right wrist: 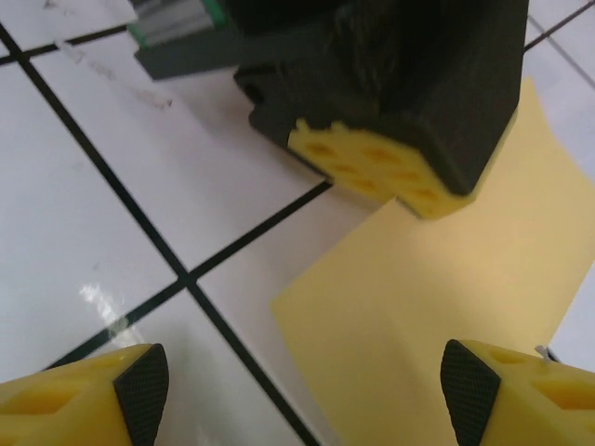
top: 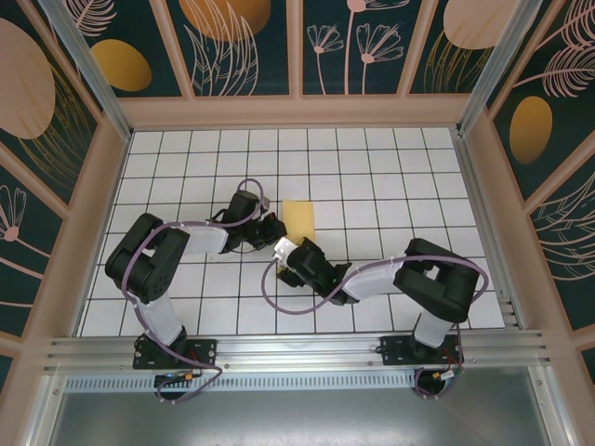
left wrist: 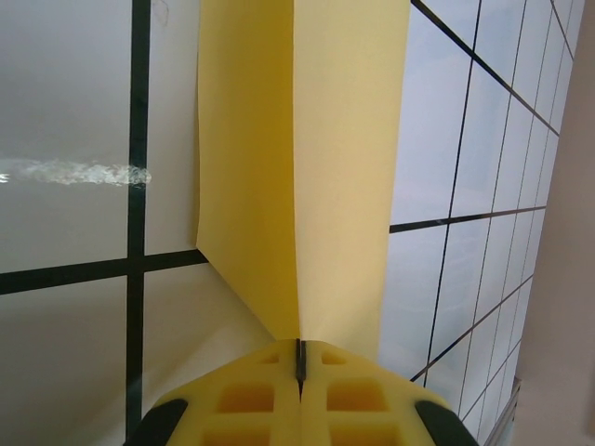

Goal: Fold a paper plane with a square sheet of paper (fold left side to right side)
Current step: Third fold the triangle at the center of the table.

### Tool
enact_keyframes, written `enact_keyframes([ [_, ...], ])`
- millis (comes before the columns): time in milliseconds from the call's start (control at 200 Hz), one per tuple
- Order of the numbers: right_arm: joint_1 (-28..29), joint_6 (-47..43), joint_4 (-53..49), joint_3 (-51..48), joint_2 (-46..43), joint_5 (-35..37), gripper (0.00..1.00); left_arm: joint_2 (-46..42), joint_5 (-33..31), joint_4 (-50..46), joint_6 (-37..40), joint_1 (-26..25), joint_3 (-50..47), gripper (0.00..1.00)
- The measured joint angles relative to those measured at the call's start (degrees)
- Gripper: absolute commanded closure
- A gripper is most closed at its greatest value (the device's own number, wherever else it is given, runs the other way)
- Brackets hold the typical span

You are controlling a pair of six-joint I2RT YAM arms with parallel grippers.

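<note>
Lying on the white gridded surface (top: 390,177), the square sheet of paper (top: 299,218) reads as a narrow yellow rectangle. The left-to-right fold therefore looks made but not yet pressed, and one layer seems lifted along a centre crease. The left end effector (left wrist: 299,351) is clamped together on the sheet's left edge. The right end effector (right wrist: 297,390) hovers over the near corner with its fingers wide apart. The next move probably calls for flattening that crease without dragging the sheet.

Yellow paper (top: 299,218) lies on white gridded table (top: 390,167).

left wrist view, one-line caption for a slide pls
Left gripper shut on the creased yellow paper over the gridded table.
</note>
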Motion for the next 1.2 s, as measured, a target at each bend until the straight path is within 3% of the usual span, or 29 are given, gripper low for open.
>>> enact_keyframes([
  [190, -0.11, -1.07, 1.75, 1.75, 2.27, 1.31, 0.41, 0.00, 0.00, 0.00, 0.00, 0.00, 0.00, 1.00],
  [631, -0.63, -1.53, 1.90, 2.16, 2.69, 1.55, 1.00, 0.00, 0.00, -0.09, 0.02, 0.00, 0.00, 1.00],
  [791, -1.05, -1.62, 1.88, 2.16, 2.69, 1.31, 1.00, 0.00, 0.00, -0.50, 0.15, 0.00, 0.02, 1.00],
  [1046, -2.67, -1.09, 1.79, 2.16, 2.54, -1.27, 1.00, -1.53, -0.87, -5.73, 3.87, 0.24, 0.61, 0.55],
  [1196, -3.06, -0.48, 1.53, 2.14, 2.27, -2.19, 1.00, -5.99, -1.46, -10.10, 6.25, 2.16, 1.33, 0.46],
])
